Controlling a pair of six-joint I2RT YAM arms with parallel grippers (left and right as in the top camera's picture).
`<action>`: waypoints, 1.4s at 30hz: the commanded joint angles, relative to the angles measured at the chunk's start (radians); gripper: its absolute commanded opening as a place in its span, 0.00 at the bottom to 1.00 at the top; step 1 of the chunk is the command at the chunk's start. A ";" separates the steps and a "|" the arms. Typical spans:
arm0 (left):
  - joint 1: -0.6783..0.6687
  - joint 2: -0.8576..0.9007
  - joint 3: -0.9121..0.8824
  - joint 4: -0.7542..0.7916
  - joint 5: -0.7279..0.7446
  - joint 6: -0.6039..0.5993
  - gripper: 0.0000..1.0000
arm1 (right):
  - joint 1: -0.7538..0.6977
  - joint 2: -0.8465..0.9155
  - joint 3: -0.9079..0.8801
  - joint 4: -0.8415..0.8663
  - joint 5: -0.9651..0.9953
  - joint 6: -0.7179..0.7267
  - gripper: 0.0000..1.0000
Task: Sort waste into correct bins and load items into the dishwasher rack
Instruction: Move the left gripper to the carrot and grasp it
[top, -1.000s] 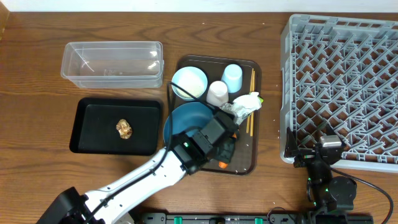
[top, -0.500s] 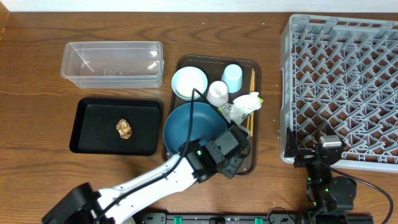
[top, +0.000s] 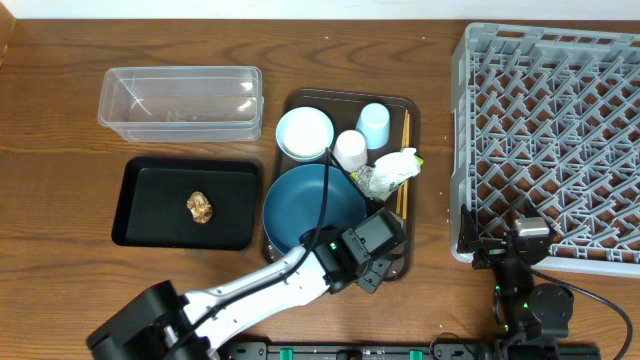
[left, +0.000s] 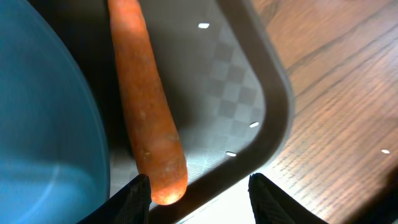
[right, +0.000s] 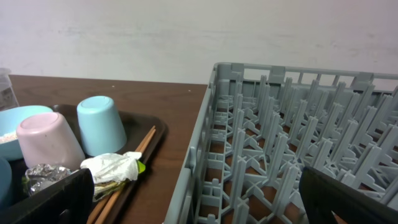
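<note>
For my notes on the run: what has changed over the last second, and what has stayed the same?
The left tool moved toward the table's front, to the serving tray's corner, uncovering the dark blue bowl. It is open around the carrot's tip, gripping nothing. The wrapper and food lump stayed put.

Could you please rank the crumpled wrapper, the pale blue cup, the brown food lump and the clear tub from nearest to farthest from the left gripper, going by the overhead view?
1. Crumpled wrapper, on the brown tray, just beyond the left gripper.
2. Pale blue cup, at that tray's far end.
3. Brown food lump, in the black tray.
4. Clear tub, behind the black tray.
</note>
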 joint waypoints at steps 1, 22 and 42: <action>-0.001 0.045 0.024 -0.005 -0.026 -0.017 0.52 | -0.006 -0.006 -0.001 -0.005 0.006 0.011 0.99; -0.001 0.119 0.026 0.062 -0.011 -0.031 0.46 | -0.006 -0.006 -0.001 -0.004 0.006 0.011 0.99; -0.007 0.119 0.064 0.134 -0.079 -0.157 0.65 | -0.006 -0.006 -0.001 -0.004 0.006 0.011 0.99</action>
